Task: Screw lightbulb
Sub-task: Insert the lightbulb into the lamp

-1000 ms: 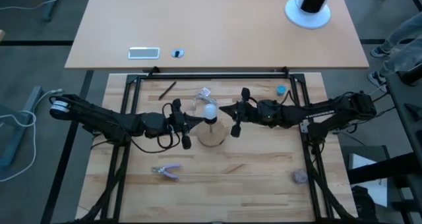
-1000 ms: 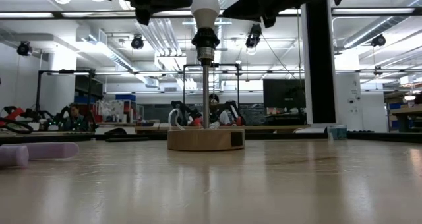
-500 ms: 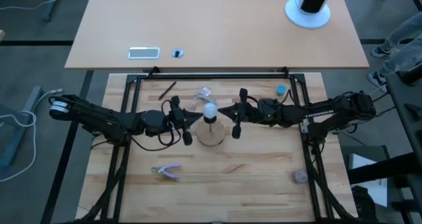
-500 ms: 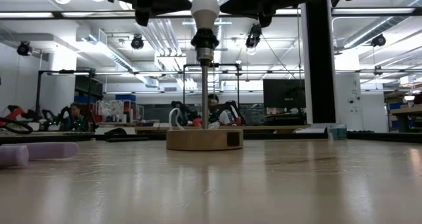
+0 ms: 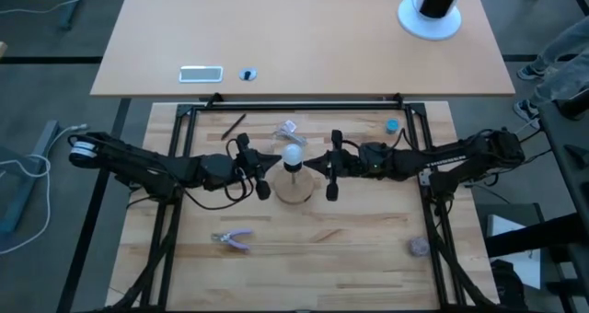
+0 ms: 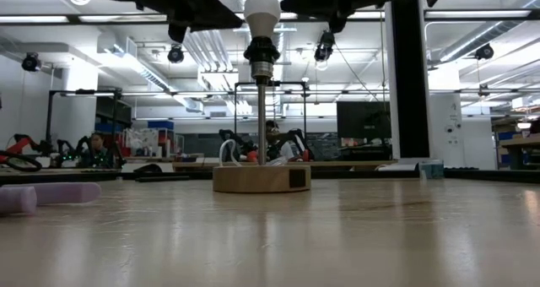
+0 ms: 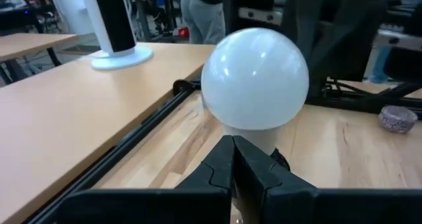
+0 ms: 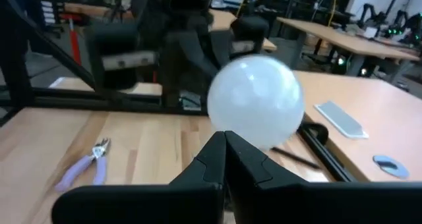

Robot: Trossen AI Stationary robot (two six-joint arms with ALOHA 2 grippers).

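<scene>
Now the lightbulb (image 5: 293, 155) sits upright in the socket of the round wooden lamp base (image 5: 296, 188) near the table's middle, while the left gripper (image 5: 260, 173) and right gripper (image 5: 328, 173), both closed and empty, flank it, probably to turn it.

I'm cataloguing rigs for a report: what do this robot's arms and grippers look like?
Both arms are dark, slender and jointed, with black cables looped along them. The left gripper and right gripper have black angular fingers. A white part sits at the left arm's base; a white label marks the right arm.
</scene>
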